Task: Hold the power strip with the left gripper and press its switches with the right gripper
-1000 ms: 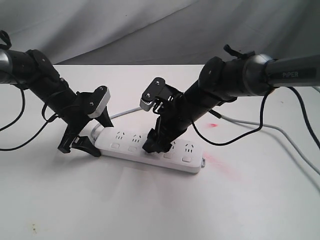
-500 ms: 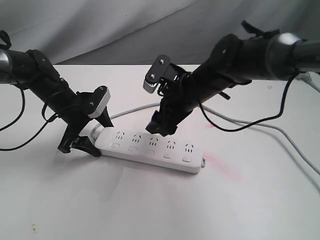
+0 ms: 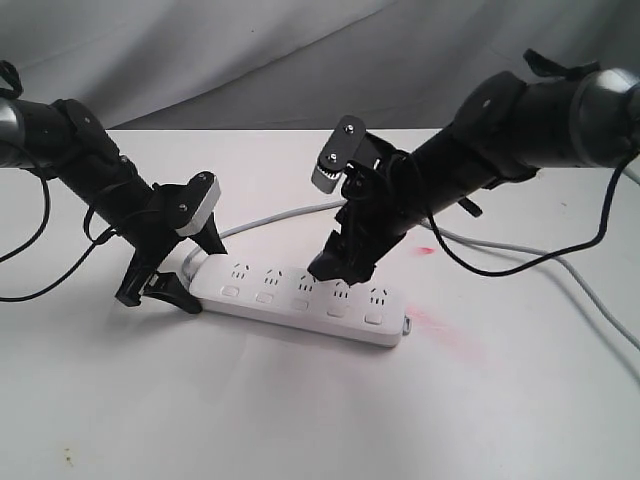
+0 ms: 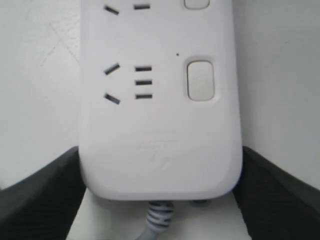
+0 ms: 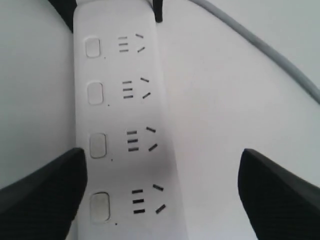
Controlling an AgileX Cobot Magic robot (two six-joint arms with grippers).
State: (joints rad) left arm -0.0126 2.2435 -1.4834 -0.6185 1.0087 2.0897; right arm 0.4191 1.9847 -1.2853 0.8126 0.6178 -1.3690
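Note:
The white power strip lies flat on the white table, its five switches in a row along the near side. My left gripper is around the strip's left, cord end; in the left wrist view its fingers are at both sides of the power strip near the cord. My right gripper hovers well above the strip near the fourth socket. In the right wrist view the right gripper is open, fingers wide apart and empty, over the power strip and its switches.
The grey cord leaves the strip's left end, curves behind it and runs off to the right, seen too as the cord. A thin black cable hangs from the right arm. A pink stain marks the table by the strip's right end.
My right gripper lifted off the third switch, then moved right and now hangs over the fourth socket. The left gripper and the strip have not moved.

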